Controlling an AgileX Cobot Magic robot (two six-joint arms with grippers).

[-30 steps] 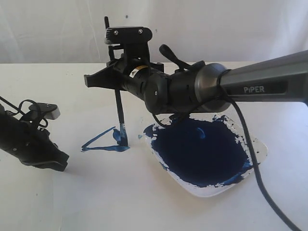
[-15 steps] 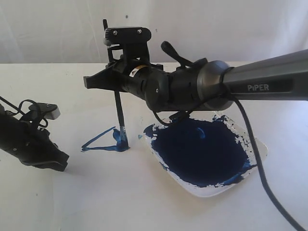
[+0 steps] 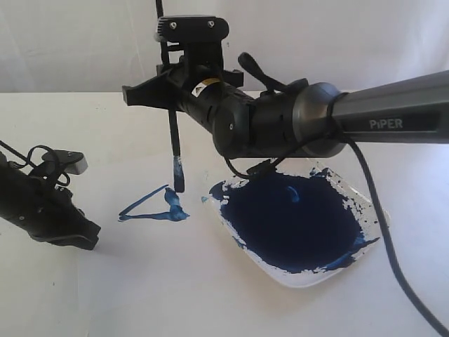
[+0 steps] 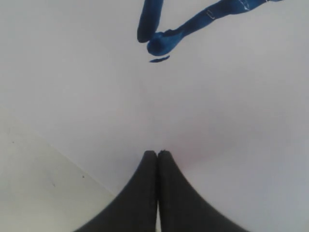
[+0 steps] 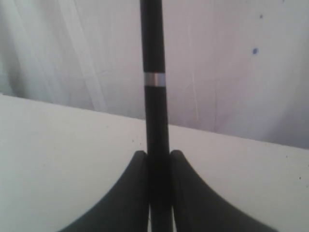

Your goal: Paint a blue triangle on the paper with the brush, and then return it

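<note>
My right gripper is shut on the black handle of the brush and holds it upright. The blue-stained tip hangs a little above the smudged right corner of the blue triangle, clear of the paper. In the right wrist view the brush stands between the jaws of the right gripper, its white band above them. My left gripper rests low at the left, apart from the triangle. It is shut on nothing, over the paper, facing one corner of the blue triangle.
A clear dish holding a pool of dark-blue paint sits just right of the triangle, under the right arm. The paper's edge runs beside the bare table. A white backdrop closes off the rear.
The right gripper has risen with the brush. The tip, which was touching the triangle's right corner, is now lifted off the paper. The left gripper has not moved.
</note>
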